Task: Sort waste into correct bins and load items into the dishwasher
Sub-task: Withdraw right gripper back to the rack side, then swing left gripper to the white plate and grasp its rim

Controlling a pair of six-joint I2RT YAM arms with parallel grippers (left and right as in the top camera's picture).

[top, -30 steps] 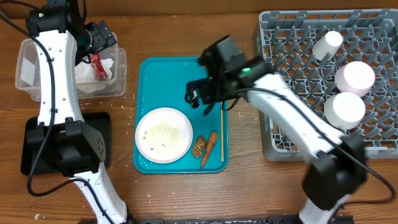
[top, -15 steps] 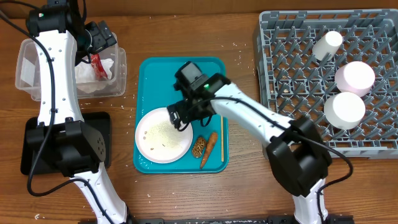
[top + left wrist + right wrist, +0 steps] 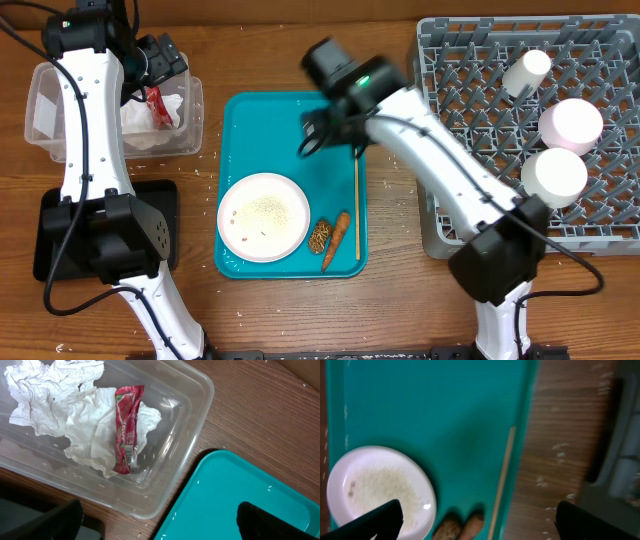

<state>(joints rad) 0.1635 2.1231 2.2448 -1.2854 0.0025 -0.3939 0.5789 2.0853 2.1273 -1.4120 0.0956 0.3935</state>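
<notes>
From where I stand, the right gripper (image 3: 322, 137) hangs over the upper part of the teal tray (image 3: 250, 110), its fingers spread wide with nothing between them; its own camera shows the two dark fingertips (image 3: 380, 517) far apart at the bottom corners of the view, blurred. Below it on the tray sits the white plate (image 3: 264, 216) with a scatter of rice grains (image 3: 268, 210) in the middle. Just right of the plate lies the brown speckled lump (image 3: 321, 236), and touching or just beside that, the carrot stick (image 3: 336, 240), tilted. The thin wooden chopstick (image 3: 357, 215) lies straight along the tray's right edge. The left gripper (image 3: 158, 62) is above the clear tub (image 3: 45, 100) at the table's left side; its fingertips barely show in the wrist view as dark shapes at the bottom, well apart, holding nothing. Inside the tub the red wrapper (image 3: 127, 430) rests on top of the crumpled white paper (image 3: 75, 425). The black tray (image 3: 165, 200) sits in front of the tub, mostly hidden by the left arm's base. In the grey dish rack (image 3: 470, 110) on the right stand two bowls (image 3: 570, 125) upside down, one in front of the other, and a white cup (image 3: 526, 72) lying tilted near the back.
</notes>
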